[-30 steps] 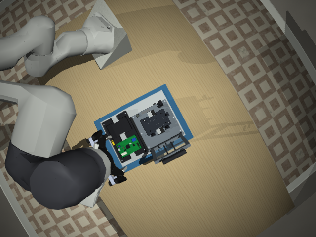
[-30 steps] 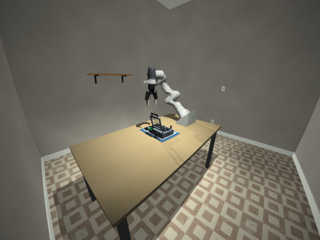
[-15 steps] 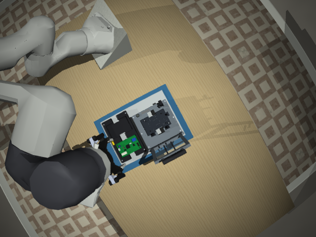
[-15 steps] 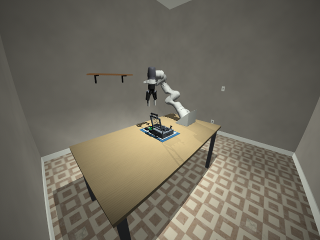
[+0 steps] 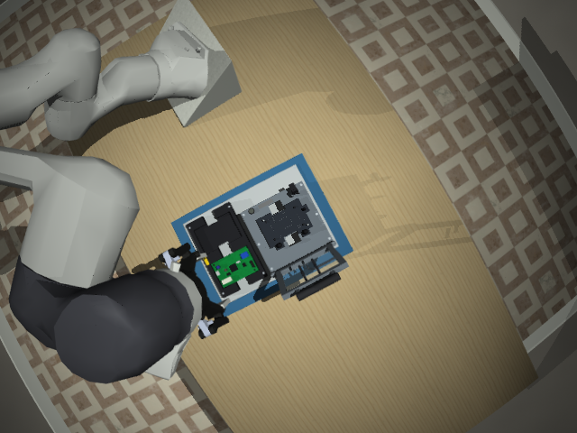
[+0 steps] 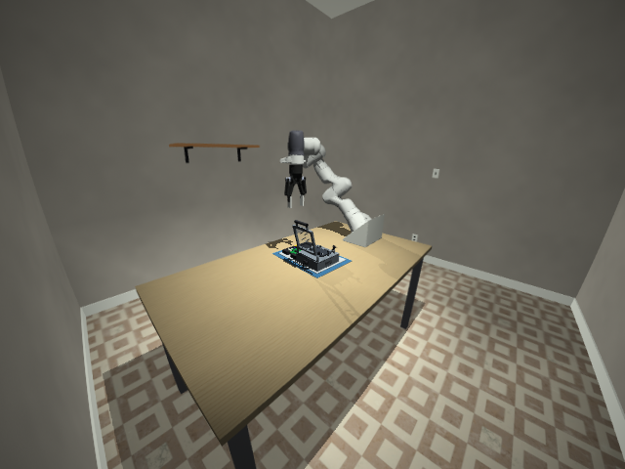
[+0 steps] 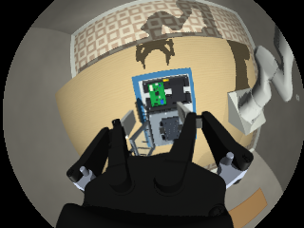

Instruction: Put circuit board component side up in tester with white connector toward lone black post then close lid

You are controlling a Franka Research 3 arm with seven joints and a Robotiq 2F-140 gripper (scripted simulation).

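- Landmark: the tester, a grey box-shaped fixture (image 5: 275, 256) (image 6: 328, 262) (image 7: 156, 124). Its hinged dark-framed lid (image 5: 280, 284) (image 6: 296, 237) (image 7: 133, 143) stands raised.
- Workpiece: the green rectangular circuit board (image 5: 235, 266) (image 6: 294, 250) (image 7: 157, 94) lies component side up in the black tray (image 5: 205, 233) (image 6: 286, 250) (image 7: 178, 86), just beside the tester; not yet loaded.
- Pincer: the black two-finger gripper (image 5: 214, 280) (image 6: 296, 203) (image 7: 155, 118) hangs above tester level on the tray side, fingers part-way released, grasping nothing.
- Risk, pick: if the opening is too narrow or off-centre, a finger could land on components or the tray wall.
- Risk, orientation: the lone black post cannot be singled out with certainty; misjudging it could leave the white connector (image 5: 226, 280) (image 7: 151, 87) reversed.
- Risk, seating: a slight tilt or offset could leave the board riding on the tester's pins, blocking the latch.
- Risk, collision: a low approach from the lid side could strike the frame.
- Markings: no brand, label or writing legible.
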